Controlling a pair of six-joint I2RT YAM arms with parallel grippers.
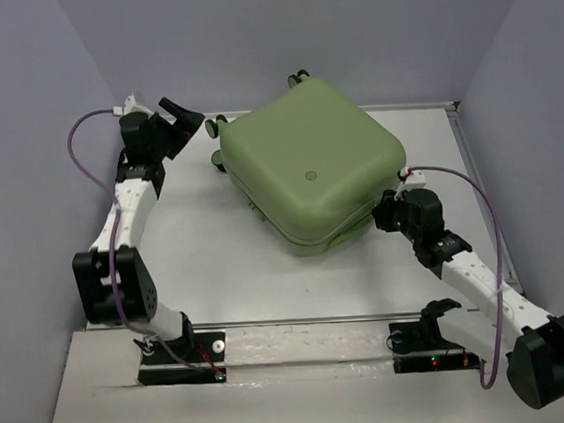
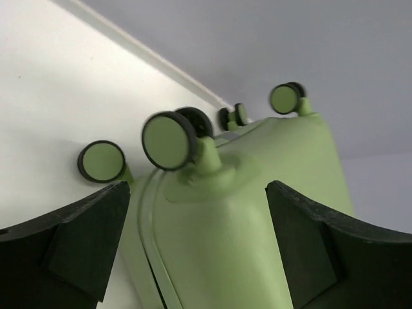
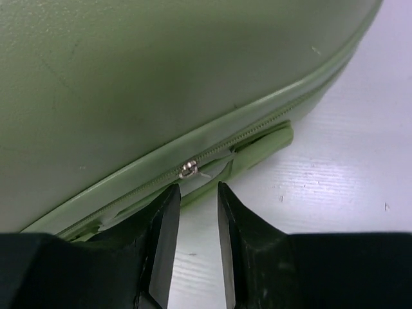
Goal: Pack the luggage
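The luggage (image 1: 308,163), a pale sage-green hard-shell suitcase, lies closed and flat on the white table at the back middle, turned diagonally. Its caster wheels (image 2: 166,140) point toward the back left. My left gripper (image 1: 189,122) is open and empty, just left of the wheeled end; in the left wrist view (image 2: 196,190) its pads stand wide on either side of the luggage (image 2: 244,244). My right gripper (image 1: 380,215) is at the suitcase's near right side. In the right wrist view (image 3: 196,187) its jaws stand narrowly apart, empty, just short of the metal zipper pull (image 3: 188,168) on the luggage (image 3: 161,77).
Grey walls close in the table (image 1: 200,262) on the left, back and right. A raised lip (image 1: 467,157) runs along the right edge. A metal rail (image 1: 296,320) crosses the front by the arm bases.
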